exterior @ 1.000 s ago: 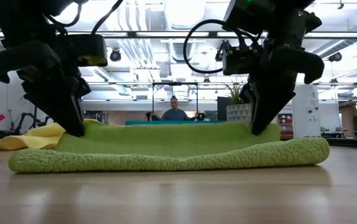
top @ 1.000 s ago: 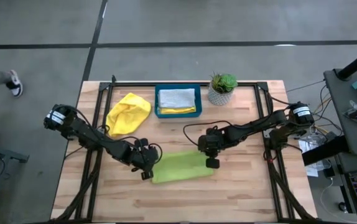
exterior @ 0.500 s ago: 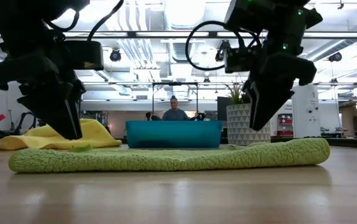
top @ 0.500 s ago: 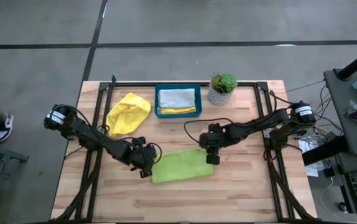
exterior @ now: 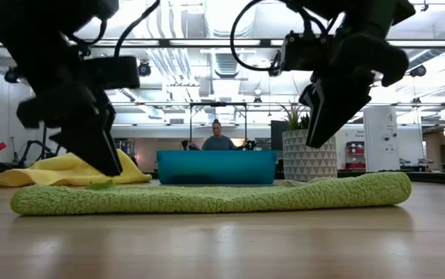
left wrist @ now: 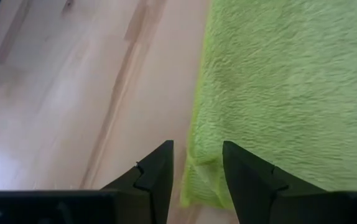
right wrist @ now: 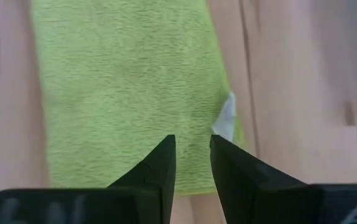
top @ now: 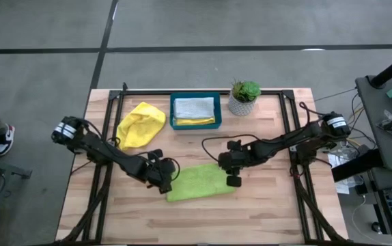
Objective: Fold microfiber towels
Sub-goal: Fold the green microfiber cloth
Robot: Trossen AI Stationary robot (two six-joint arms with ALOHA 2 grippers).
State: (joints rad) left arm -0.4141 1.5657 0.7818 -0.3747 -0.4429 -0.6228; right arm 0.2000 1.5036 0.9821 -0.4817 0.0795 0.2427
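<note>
Wooden table (top: 264,212), folded lime green towel (top: 199,182); both arms' jaws slightly parted, empty, just above it.

The folded towel (top: 200,182) lies flat on the table (top: 264,212), near the middle of its front half. The left gripper (top: 166,186) is at the towel's left end, above the table surface, and the right gripper (top: 233,180) is at its right end, likewise raised. A crumpled towel (top: 141,125) lies behind and to the left of the folded one. The tray (top: 195,111) sits at the table's rear centre, just right of the crumpled towel, with two folded towels (top: 194,110) inside it. The potted plant (top: 244,98) stands just right of the tray, at the rear edge.
</note>
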